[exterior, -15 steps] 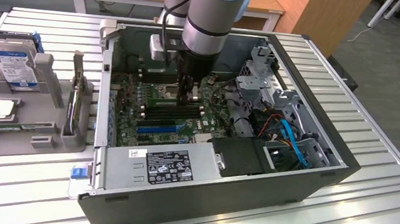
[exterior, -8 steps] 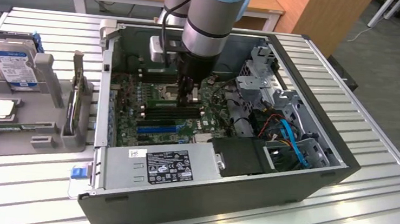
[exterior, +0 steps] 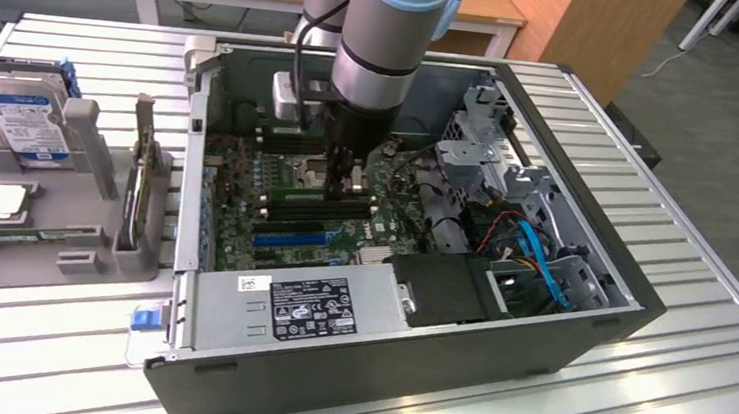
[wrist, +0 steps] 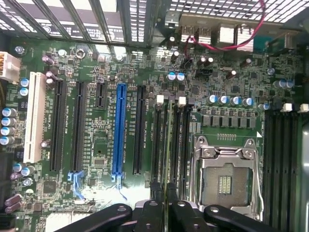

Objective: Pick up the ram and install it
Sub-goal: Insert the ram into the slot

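- Wrist view: the ram is seen edge-on as a thin green line running the length of the black memory slots beside the processor socket. It is held this way so that its long contact edge faces down into a slot.
- The gripper has its fingers drawn in narrow, pinching the stick across its thin faces nearer its middle. This grip leaves the rest of the board free over the slot.
- The stick lies parallel to the slots and between them. I cannot tell whether its edge has entered a slot or hangs just above one.
- The white latches at the slots' far ends are visible, but I cannot tell whether they stand open or closed.
- The socket is empty and its metal frame is closed. The blue expansion slot is well apart from the stick, with a black slot between them.
- Exterior view: the arm reaches straight down into the open computer case, which lies on its side on the slatted table so that the motherboard faces up.
- On the exterior view's left, a grey fixture keeps spare parts within reach. It holds a hard drive and a square processor chip.
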You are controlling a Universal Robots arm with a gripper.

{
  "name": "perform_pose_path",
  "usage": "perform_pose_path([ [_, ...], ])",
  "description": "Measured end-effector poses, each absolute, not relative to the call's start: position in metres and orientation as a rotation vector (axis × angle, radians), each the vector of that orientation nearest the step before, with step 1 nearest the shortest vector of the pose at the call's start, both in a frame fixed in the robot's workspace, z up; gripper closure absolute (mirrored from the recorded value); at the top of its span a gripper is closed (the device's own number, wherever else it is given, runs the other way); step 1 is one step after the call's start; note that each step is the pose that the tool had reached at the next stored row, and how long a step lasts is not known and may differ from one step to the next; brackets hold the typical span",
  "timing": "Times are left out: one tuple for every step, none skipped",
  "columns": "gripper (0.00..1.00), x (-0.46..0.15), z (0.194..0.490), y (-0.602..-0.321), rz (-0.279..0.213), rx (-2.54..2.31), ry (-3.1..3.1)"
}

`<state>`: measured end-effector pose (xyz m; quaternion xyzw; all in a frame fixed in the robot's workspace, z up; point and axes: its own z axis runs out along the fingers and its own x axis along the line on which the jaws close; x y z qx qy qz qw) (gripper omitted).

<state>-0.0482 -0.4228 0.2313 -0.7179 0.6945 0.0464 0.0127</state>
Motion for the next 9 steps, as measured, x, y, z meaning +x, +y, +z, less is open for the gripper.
perform_pose_path([
  [0.86, -0.0482, 0.2294, -0.4228, 0.144, -2.237, 2.164],
  [0.86, -0.0482, 0.2278, -0.4228, 0.144, -2.237, 2.164],
  [0.86, -0.0482, 0.2264, -0.4228, 0.144, -2.237, 2.164],
  [0.86, -0.0482, 0.2262, -0.4228, 0.144, -2.237, 2.165],
  [0.86, -0.0482, 0.2262, -0.4228, 0.144, -2.237, 2.165],
  [0.86, -0.0482, 0.2262, -0.4228, 0.144, -2.237, 2.165],
  [0.86, -0.0482, 0.2262, -0.4228, 0.144, -2.237, 2.165],
  [0.86, -0.0482, 0.2262, -0.4228, 0.144, -2.237, 2.165],
  [0.86, -0.0481, 0.2262, -0.4228, 0.144, -2.237, 2.165],
])
